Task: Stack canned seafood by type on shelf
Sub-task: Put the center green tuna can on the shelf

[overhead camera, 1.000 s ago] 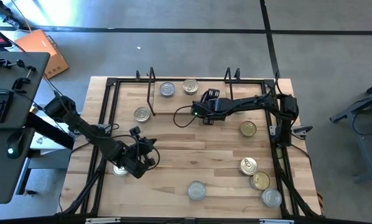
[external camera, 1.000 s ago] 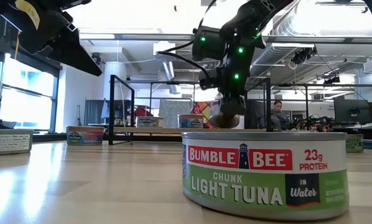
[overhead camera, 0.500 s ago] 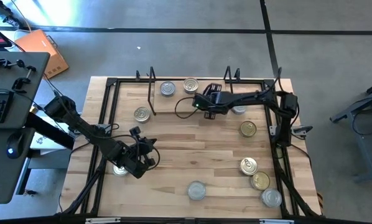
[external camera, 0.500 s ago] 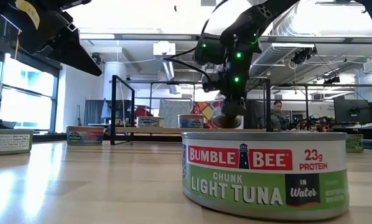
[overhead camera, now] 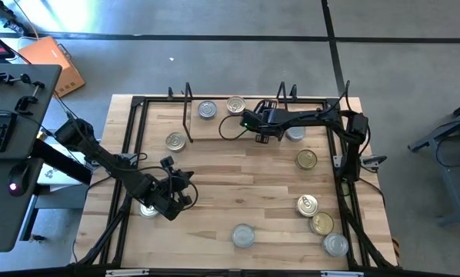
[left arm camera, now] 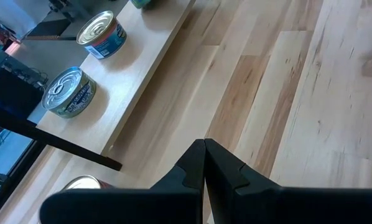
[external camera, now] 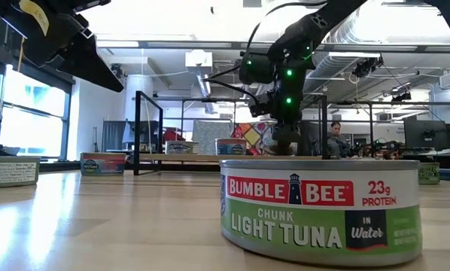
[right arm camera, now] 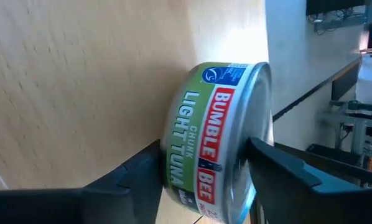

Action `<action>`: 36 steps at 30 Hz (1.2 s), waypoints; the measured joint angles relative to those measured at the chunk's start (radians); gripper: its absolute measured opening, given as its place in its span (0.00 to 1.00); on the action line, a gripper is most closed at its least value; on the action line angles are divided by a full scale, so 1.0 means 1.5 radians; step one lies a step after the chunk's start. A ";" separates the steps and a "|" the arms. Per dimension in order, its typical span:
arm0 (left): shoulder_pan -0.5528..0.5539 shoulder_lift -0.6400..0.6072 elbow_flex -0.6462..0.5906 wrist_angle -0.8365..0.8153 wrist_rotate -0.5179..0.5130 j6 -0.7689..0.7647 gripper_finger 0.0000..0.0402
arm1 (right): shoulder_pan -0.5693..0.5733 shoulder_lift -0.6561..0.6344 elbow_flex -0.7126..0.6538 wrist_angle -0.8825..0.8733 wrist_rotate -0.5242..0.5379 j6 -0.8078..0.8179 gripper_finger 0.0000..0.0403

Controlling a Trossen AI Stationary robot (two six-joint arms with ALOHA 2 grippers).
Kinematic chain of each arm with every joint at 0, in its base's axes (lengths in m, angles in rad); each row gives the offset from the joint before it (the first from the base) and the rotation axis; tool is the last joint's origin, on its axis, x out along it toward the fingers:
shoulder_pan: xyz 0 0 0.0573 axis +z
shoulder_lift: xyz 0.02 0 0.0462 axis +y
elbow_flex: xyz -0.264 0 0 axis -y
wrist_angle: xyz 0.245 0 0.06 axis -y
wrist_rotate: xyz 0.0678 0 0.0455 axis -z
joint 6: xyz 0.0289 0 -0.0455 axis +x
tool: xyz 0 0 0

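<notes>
My right gripper (overhead camera: 262,134) hangs over the right part of the shelf (overhead camera: 215,127) with a green-labelled tuna tin (right arm camera: 214,143) between its fingers. The high view hides that tin under the gripper. Two tins (overhead camera: 207,110) (overhead camera: 235,105) stand on their bases at the shelf's far side, and a silver-topped one (overhead camera: 295,134) sits on the table just right of the shelf. My left gripper (left arm camera: 204,147) is shut on nothing and hovers above the table's near left (overhead camera: 185,185). My right gripper has the tuna tin pinched between its two fingers, one finger (right arm camera: 142,171) at the tin's flat bottom and the other (right arm camera: 270,163) at its flat silver top. The fingers slant down toward the far edge. Whether the tin's base touches the shelf board (right arm camera: 80,74) cannot be told.
Loose tins lie on the table: a gold one (overhead camera: 175,141) left of the shelf, several at the right (overhead camera: 307,159) (overhead camera: 307,204) (overhead camera: 321,223), a silver one (overhead camera: 243,235) at the near edge and one (overhead camera: 148,209) under my left arm. Black uprights (external camera: 137,132) frame the shelf.
My right gripper has carried the tuna tin toward the table's far edge, from in front of the shelf to above its board. In the low view the tin showed a tilted flat face before; now it is mostly hidden by the gripper.
</notes>
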 joint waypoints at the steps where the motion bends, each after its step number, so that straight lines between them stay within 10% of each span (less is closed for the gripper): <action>1: 0.000 0.000 0.000 0.000 0.000 0.000 0.00 | 0.000 0.001 0.000 0.001 -0.006 0.000 0.55; 36: 0.001 0.000 0.000 0.002 0.027 0.008 0.00 | -0.022 -0.051 0.001 0.019 -0.166 0.015 0.69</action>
